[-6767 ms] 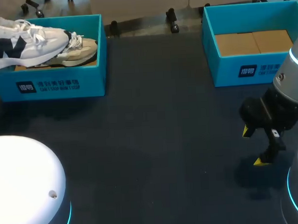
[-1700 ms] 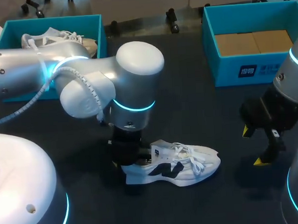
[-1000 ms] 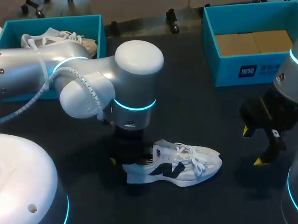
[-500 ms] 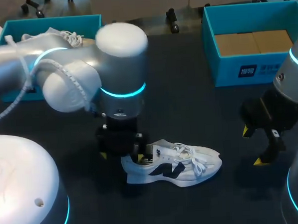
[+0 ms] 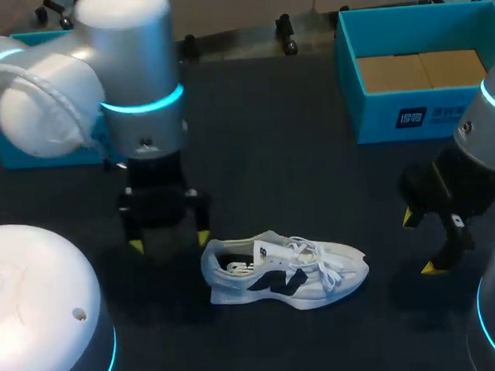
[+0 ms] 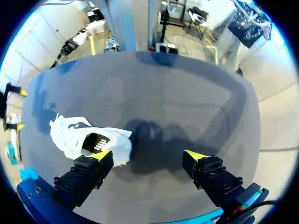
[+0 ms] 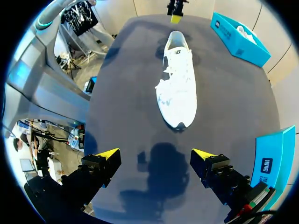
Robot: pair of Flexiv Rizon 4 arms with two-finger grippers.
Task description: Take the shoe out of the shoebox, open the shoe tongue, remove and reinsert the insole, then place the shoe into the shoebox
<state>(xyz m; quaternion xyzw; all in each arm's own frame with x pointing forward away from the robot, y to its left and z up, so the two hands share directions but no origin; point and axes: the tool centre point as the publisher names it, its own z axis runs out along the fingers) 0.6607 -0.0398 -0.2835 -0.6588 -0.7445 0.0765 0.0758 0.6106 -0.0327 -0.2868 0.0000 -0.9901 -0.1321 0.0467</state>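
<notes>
**White shoe on the table between our two open grippers**

The shoe (image 5: 285, 271) stands on its sole on the dark table (image 5: 296, 166), between our arms and well apart from the teal shoebox (image 5: 377, 116) at the far right. It is a white trainer with a dark navy mark on its side, white laces (bunched over the upper) and a dark insole showing in the opening. Its heel faces our left gripper (image 5: 168, 241), which hangs just beside it; its toe faces our right gripper (image 5: 421, 243). Both grippers have their fingers spread, with nothing between them
</notes>
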